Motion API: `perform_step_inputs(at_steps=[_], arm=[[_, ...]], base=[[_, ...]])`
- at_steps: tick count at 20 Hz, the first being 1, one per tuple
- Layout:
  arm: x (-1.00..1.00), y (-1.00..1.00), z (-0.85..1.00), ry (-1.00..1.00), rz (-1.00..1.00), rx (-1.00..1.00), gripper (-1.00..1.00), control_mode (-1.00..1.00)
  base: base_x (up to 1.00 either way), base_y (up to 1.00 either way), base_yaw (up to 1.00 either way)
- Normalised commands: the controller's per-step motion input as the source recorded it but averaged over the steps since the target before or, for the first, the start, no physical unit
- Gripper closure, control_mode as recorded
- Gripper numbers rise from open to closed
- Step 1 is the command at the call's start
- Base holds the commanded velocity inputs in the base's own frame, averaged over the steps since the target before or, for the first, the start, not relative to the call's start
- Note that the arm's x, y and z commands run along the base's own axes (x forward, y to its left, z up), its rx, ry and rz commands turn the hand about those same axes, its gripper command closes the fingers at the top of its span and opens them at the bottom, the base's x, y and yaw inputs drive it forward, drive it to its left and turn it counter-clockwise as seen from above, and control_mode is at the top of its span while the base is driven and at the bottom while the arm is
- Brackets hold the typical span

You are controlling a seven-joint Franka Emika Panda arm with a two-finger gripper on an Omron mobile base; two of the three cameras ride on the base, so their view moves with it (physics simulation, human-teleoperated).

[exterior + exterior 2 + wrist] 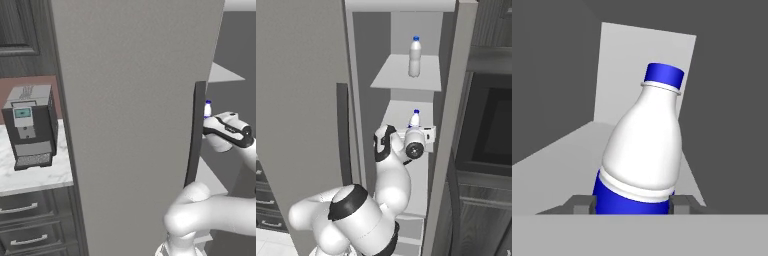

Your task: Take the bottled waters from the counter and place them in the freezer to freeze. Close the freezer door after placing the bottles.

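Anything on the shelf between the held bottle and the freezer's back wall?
Nothing: in the hand view, bare white shelf runs from the bottle with the blue band to the back wall.

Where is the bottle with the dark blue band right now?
The banded bottle is in the gripper, inside the open freezer, over a lower shelf below the other bottle.

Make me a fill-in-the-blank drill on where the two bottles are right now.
The pale bottle stands on the ____ freezer shelf.
The gripper is shut on the bottle with the dark blue ____.
Both bottles have ____ caps.
The freezer door stands ____.
Missing words: upper; band; blue; open
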Motion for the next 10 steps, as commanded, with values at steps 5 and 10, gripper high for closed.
perform_step_inputs(at_steps=[5,10], arm=[[0.09,0.0,-0.38,0.0,0.0,-0.02,1.0,-1.0],[0.0,0.0,-0.27,0.0,0.0,-0.02,1.0,-1.0]], base=[[0.0,0.0,0.0],[0.0,0.0,0.0]])
